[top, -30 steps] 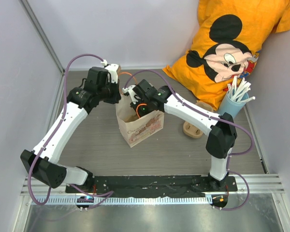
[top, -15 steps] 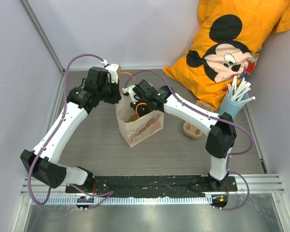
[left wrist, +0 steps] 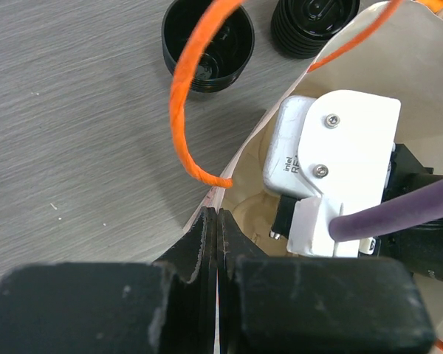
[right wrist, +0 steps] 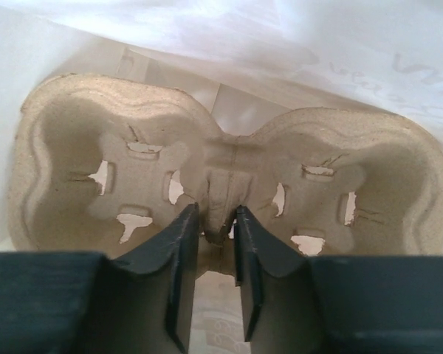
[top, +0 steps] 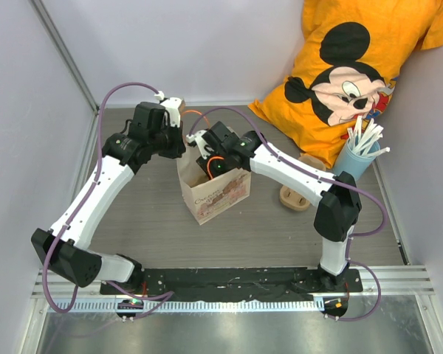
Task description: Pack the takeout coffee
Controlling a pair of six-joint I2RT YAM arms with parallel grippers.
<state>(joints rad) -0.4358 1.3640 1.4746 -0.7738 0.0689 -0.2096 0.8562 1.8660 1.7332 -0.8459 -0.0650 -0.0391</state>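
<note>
R claw (right wrist: 214,212) is deep in the bag (left wrist: 354,66), jaws a bit apart either side of the cup tray's (right wrist: 96,147) mid ridge; can't tell if it's pinching or let go. L claw (left wrist: 215,221) is clenched on the bag rim, holding the mouth open. The coffee cup (left wrist: 207,44) stands open on the worktop (left wrist: 74,110) just outside the bag, w/ what looks like its lid (left wrist: 314,26) beside it, so not packed yet. To do this step well, imo: get the tray flat on the bag bottom, lift R straight up w/o snagging paper or the orange handle (left wrist: 176,110), and hold L steady.
</note>
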